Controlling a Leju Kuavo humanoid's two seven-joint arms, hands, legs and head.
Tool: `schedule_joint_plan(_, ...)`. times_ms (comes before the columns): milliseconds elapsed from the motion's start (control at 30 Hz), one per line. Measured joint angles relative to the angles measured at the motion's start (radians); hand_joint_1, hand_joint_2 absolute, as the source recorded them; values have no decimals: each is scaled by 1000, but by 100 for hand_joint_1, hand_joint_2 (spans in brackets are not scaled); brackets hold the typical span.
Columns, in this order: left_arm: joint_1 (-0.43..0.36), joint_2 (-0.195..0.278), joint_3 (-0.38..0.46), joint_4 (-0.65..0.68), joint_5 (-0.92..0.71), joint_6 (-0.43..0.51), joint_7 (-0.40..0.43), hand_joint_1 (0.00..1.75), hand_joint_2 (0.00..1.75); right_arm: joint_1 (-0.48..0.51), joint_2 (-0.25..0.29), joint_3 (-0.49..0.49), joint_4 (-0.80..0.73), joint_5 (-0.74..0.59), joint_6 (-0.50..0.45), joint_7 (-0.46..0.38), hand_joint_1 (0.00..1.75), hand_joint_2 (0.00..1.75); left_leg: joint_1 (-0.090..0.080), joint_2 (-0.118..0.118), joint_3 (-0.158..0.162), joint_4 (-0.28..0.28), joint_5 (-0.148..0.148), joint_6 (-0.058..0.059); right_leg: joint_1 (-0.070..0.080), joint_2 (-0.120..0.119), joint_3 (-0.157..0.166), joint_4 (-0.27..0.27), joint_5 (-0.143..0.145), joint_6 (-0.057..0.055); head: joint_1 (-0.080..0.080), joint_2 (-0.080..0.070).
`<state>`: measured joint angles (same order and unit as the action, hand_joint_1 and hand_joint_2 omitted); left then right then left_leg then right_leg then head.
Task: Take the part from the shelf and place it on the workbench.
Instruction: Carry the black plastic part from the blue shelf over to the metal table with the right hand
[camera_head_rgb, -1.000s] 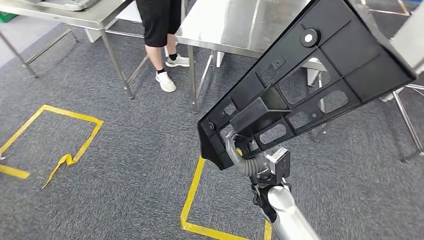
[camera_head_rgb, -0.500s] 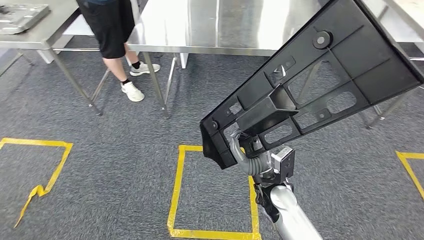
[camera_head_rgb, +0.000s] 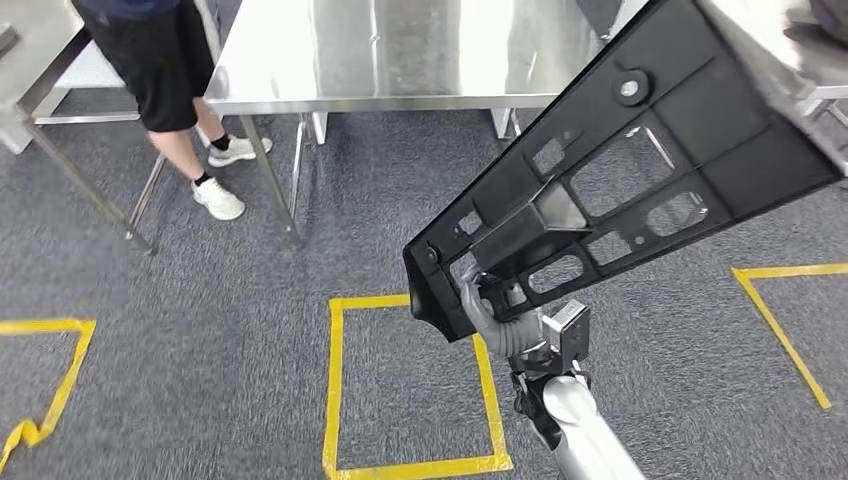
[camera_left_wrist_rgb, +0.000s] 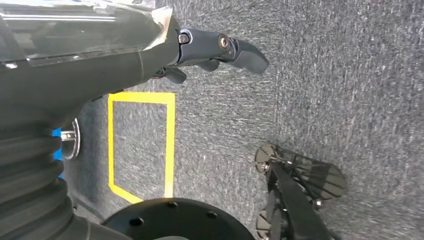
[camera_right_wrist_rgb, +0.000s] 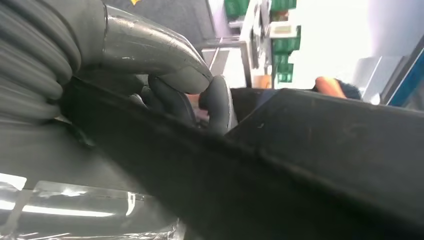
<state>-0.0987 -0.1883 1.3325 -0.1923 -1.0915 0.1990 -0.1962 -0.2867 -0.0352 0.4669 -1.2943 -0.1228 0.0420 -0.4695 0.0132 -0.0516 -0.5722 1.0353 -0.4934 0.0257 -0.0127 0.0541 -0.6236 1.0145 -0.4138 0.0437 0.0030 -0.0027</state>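
Observation:
A large black plastic part, flat with ribs and cut-outs, slants up across the right of the head view. My right hand grips its lower end from underneath. In the right wrist view the thumb and fingers wrap the edge of the part. A steel workbench stands ahead, beyond the part. My left hand hangs over the grey carpet with its fingers stretched out and nothing in them.
A person in black shorts and white shoes stands at the workbench's left corner. Yellow tape marks a square on the carpet in front of me, and another corner to the right. A second steel table edge lies at upper right.
The camera has turned: workbench, person and tape square all slid left in the picture and the bench now faces me squarely. My right hand keeps the same hold on the part.

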Motion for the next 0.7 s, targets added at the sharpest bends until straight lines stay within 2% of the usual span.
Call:
schedule_joint_plan(233,0,-1,0,0,-3,6,-8,0,175,2,-1,3,0,16,19,0,175,175,-4,3,0,0,0,3,-2,0,0,-4,2,0,-1,0)
schedule_joint_plan(700,0,-5,0,0,2,27,-14,0,175,0,-1,4,1,46,49,-17,175,175,0,6,1,-5,0,3,3,0,-2,-3,2,0,-2,0)
